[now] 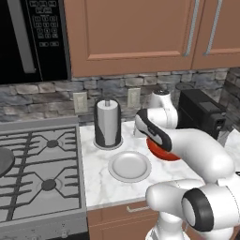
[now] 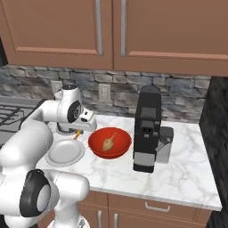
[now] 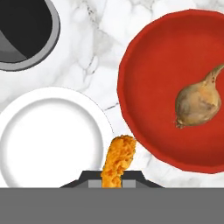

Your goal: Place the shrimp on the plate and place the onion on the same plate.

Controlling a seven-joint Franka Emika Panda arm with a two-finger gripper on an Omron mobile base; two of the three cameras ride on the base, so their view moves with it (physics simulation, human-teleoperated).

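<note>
Gripper: I see the gripper (image 2: 78, 132) above the counter, over the gap between plate and bowl, its fingers closed on the shrimp.
Shrimp: the shrimp (image 3: 118, 160), orange and elongated, hangs from the fingertips, off the counter, just beside the plate's rim; I also see it in the right base view (image 2: 78, 134).
Plate: the plate (image 1: 130, 166), light grey, bare, sits near the counter's front edge.
Onion: the onion (image 3: 199, 103) lies inside the red bowl (image 3: 148, 83), stem tip pointing outward.
Bowl: beside the plate, apart from it.
Paper towel holder: the paper towel holder (image 1: 108, 123) stands behind the plate toward the wall.
Coffee machine: the coffee machine (image 2: 146, 129) stands just beyond the bowl.
</note>
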